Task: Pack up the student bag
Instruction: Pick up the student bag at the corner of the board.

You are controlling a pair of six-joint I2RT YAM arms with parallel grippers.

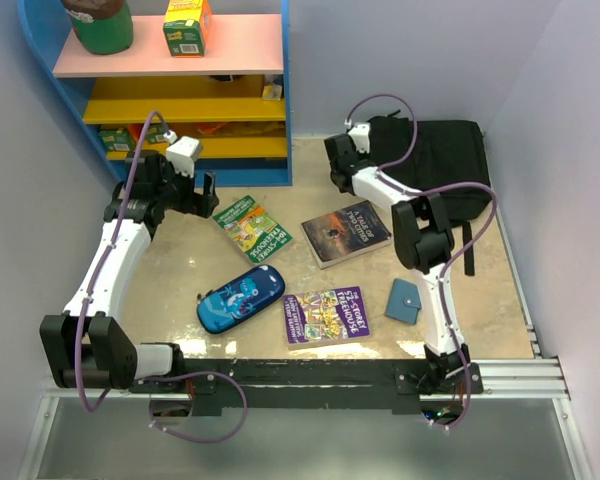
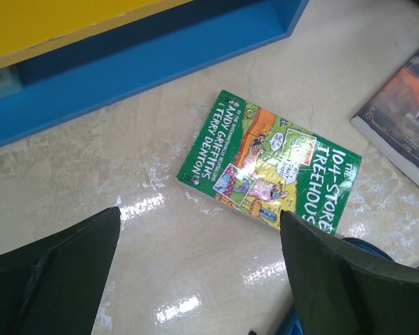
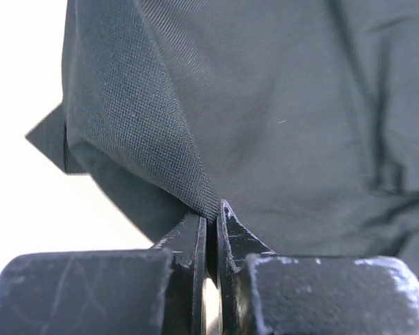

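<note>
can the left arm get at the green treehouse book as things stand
Probably yes: the left pincer hangs open close to the green treehouse book, which lies flat with nothing on it or between them.

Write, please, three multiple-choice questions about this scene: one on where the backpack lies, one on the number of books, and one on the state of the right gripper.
1. Where on the table does the black backpack lie?
A. in the far right corner
B. in the near left corner
C. in the middle

2. How many books lie on the table?
A. two
B. three
C. five

3. In what state is the right gripper?
A. wide open
B. shut on a fold of the backpack's fabric
C. shut on nothing

Key:
1 A: the top view shows it at the far right.
2 B: there is a green one, a dark one and a purple one.
3 B: the right wrist view shows black cloth pinched between its closed jaws.
</note>
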